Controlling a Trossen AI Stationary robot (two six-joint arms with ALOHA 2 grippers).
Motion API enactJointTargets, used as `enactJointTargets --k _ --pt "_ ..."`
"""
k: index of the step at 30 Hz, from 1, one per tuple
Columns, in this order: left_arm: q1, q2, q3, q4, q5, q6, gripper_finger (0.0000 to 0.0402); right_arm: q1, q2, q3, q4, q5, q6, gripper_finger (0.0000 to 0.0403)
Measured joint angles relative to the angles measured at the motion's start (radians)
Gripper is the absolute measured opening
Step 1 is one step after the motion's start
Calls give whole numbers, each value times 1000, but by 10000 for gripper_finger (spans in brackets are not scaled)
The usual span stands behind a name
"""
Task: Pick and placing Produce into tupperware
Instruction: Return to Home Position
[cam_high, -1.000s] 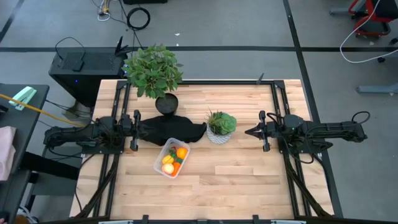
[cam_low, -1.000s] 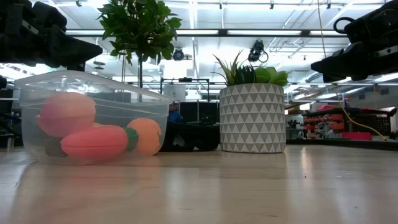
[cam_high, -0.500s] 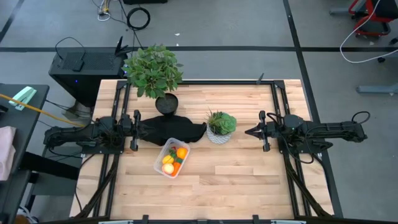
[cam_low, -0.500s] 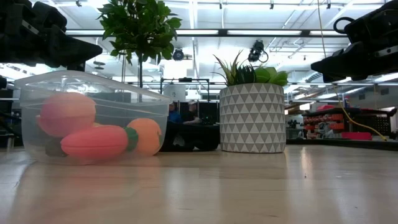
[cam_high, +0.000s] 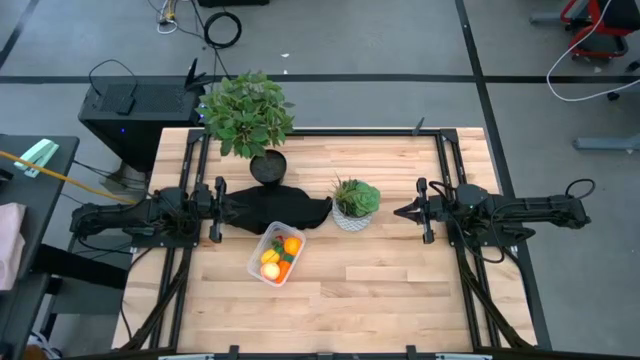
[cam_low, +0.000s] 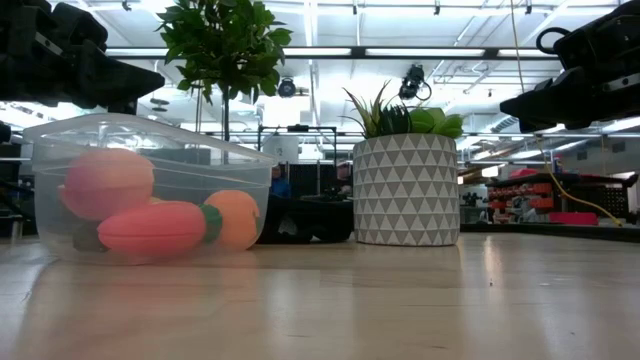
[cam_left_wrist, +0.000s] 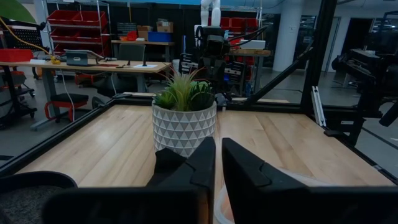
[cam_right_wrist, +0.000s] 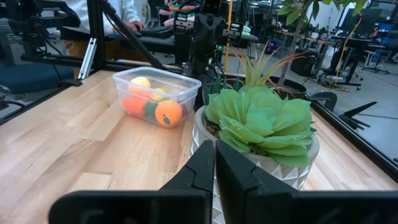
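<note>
The clear tupperware (cam_high: 276, 254) stands on the table's middle, its bottom flat on the wood. It holds the produce: a pink-red round fruit (cam_low: 105, 182), a carrot (cam_low: 155, 228), an orange (cam_low: 235, 218) and a yellow piece (cam_right_wrist: 142, 81). My left gripper (cam_high: 232, 210) hovers shut above the table, left of the tupperware's far end, pointing toward the table's right. My right gripper (cam_high: 398, 211) hovers shut to the right of the white potted succulent, pointing toward the table's left. Both hang clear of the wood in the low view.
A white triangle-patterned pot with a succulent (cam_high: 354, 203) stands right of the tupperware's far end. A tall leafy plant in a dark pot (cam_high: 266, 165) stands farther back, on a black cloth (cam_high: 290, 208). Bare wood (cam_high: 380, 280) lies toward the table's near edge.
</note>
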Motion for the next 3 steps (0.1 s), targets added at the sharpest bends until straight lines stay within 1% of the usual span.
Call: enactJointTargets --k 3 --pt "0 0 0 0 0 0 30 0 0 0 0 0 0 23"
